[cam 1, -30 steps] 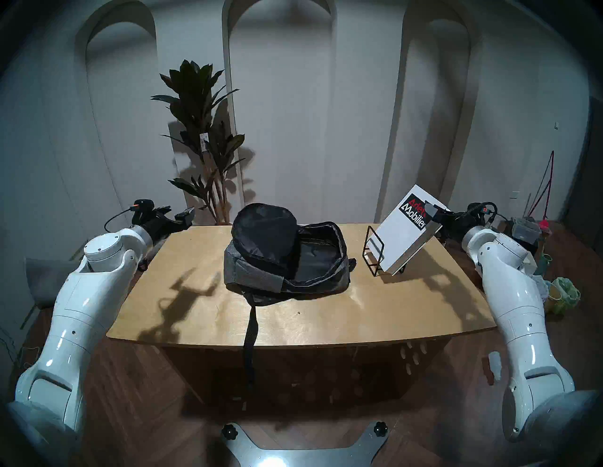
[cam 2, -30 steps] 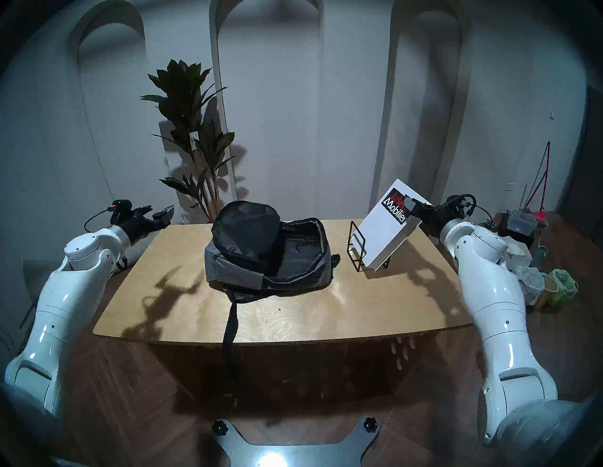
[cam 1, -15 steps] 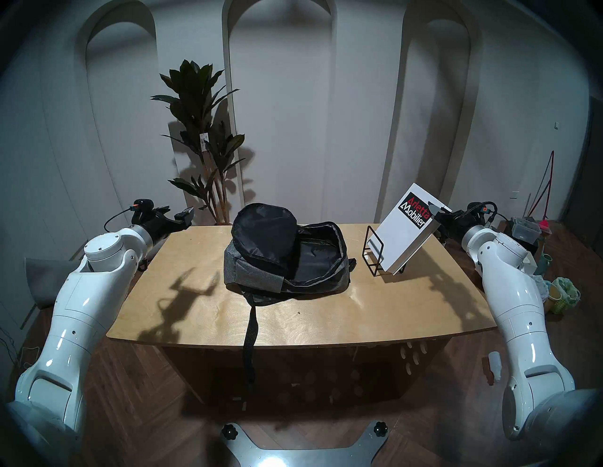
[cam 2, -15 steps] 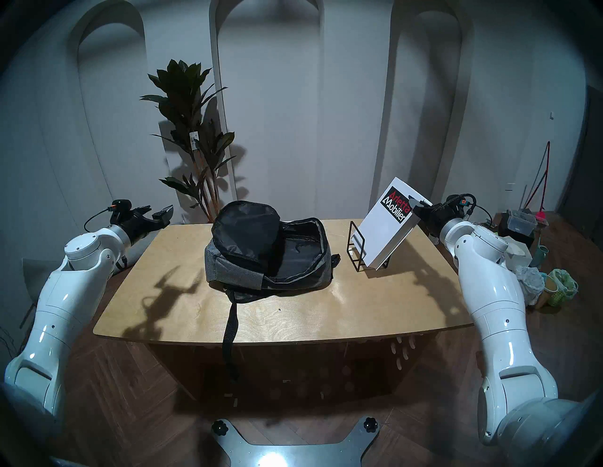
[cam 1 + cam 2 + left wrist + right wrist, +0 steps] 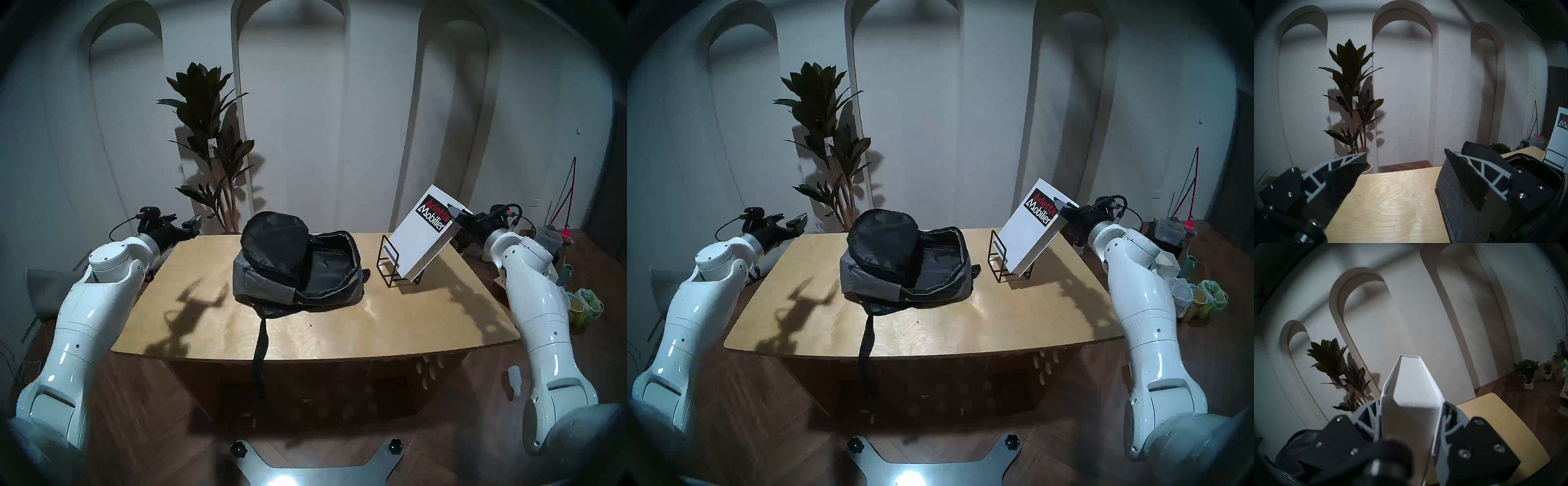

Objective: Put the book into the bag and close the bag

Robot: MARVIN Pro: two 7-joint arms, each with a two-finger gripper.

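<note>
The white book with its black "Arletta Mobilier" label leans tilted, its lower edge at the black wire rack on the table's right. My right gripper is shut on the book's upper right edge; the right wrist view shows the fingers clamped on both sides of the book. The grey bag lies at the table's centre, main compartment open, black-lined flap standing up. Its black strap hangs over the front edge. My left gripper is open and empty at the table's far left corner.
The wooden table carries only the bag and the rack. A tall potted plant stands behind the table's left. Boxes and clutter sit on the floor beyond my right arm. A white wall with arches is behind.
My right gripper has risen a little, lifting the book slightly; the label, partly covered before, now shows in full. The left arm and the bag have not moved.
</note>
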